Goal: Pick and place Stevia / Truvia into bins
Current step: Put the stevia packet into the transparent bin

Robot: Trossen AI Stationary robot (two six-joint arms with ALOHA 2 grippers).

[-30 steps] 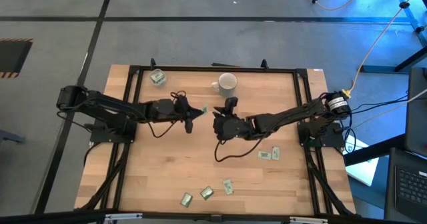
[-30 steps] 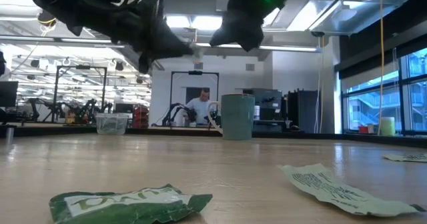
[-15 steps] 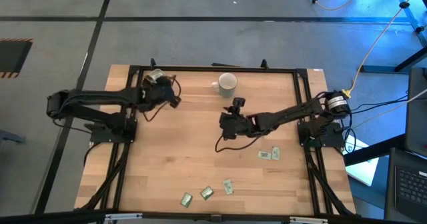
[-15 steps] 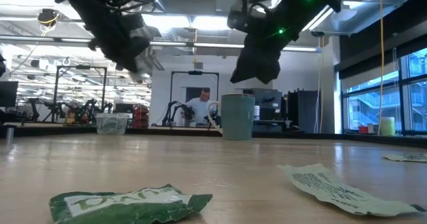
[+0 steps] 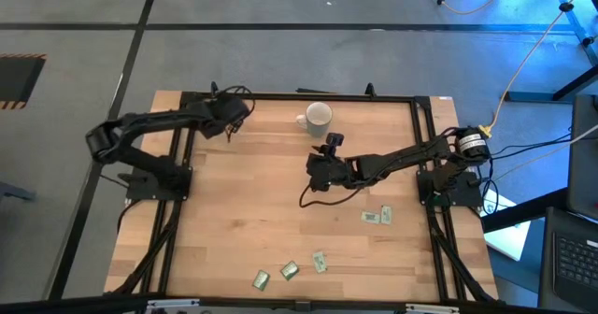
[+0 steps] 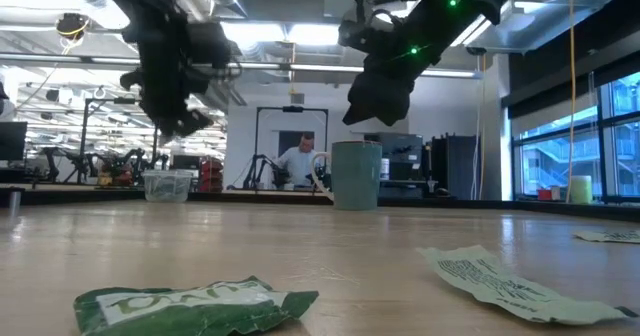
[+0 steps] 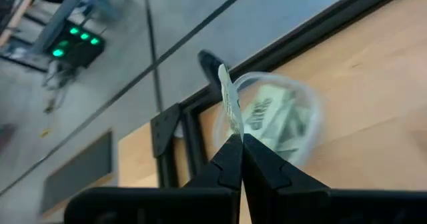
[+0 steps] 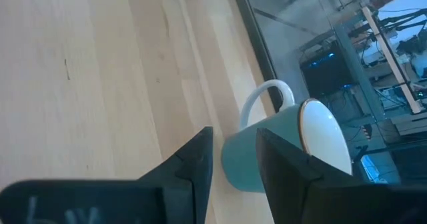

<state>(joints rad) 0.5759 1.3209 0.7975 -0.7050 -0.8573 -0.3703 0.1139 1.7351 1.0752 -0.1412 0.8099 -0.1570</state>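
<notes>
My left gripper [image 7: 241, 143] is shut on one green-and-white sachet [image 7: 229, 104] and hangs over the clear plastic cup [image 7: 293, 117], which holds several sachets. In the high view this gripper [image 5: 230, 116] is at the table's far left corner. My right gripper [image 8: 233, 154] is open and empty above mid-table [image 5: 327, 153], pointing toward the pale mug [image 8: 293, 144], which stands upright near the far edge [image 5: 319, 118]. Several more sachets [image 5: 376, 217] lie flat on the table's near right part. My left gripper pinches the sachet by its lower end [image 7: 235, 132] between the two fingers. The sachet shows edge-on and stands up past the fingertips, lifted clear, above the clear cup's open mouth.
A black frame rail [image 5: 299, 96] runs along the far edge behind cup and mug. Loose sachets lie near the near edge [image 5: 289, 270], and two show close in the low view [image 6: 190, 304] [image 6: 500, 281]. Bare wood lies between the arms. A person sits in the room beyond [image 6: 300, 161].
My left gripper has swung from mid-table toward the far left corner, carrying the sachet, and now hangs over the clear cup. My right gripper has come down a little, with hardly any shift across the table.
</notes>
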